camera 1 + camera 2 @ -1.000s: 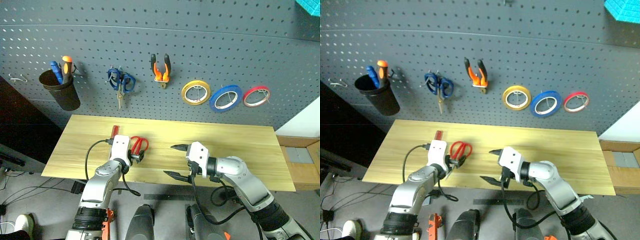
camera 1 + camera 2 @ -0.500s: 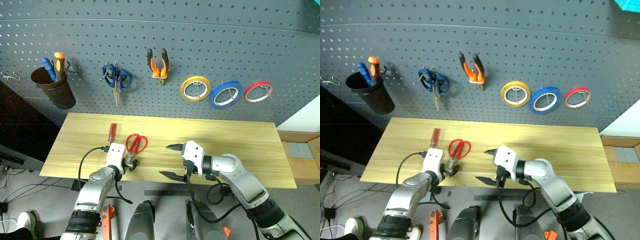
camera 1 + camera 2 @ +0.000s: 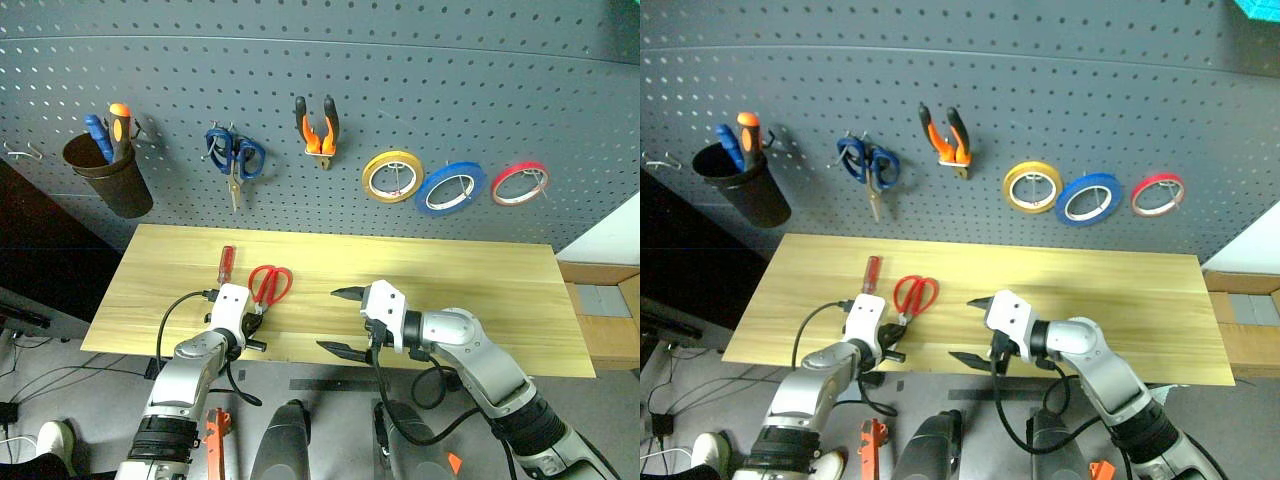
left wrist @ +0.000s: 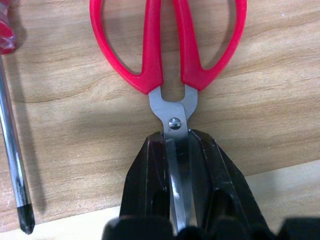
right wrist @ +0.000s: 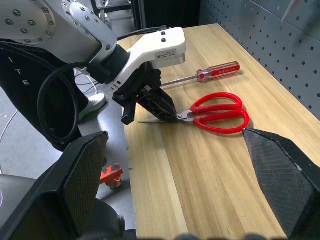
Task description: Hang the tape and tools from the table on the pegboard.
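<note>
Left gripper [image 4: 178,150]: I've clamped the scissors [image 4: 169,55] blades below the pivot.
Right gripper [image 3: 340,320]: wide, empty.
Lift: straight, avoiding the screwdriver [image 3: 225,268] beside.

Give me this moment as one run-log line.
left gripper: shut on red scissors' blades | right gripper: open, idle | screwdriver: on table

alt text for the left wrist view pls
The left claw is shut on the blades of the red-handled scissors, just below the pivot, with the scissors lying flat on the wooden table. A slim screwdriver lies alongside them.
</note>
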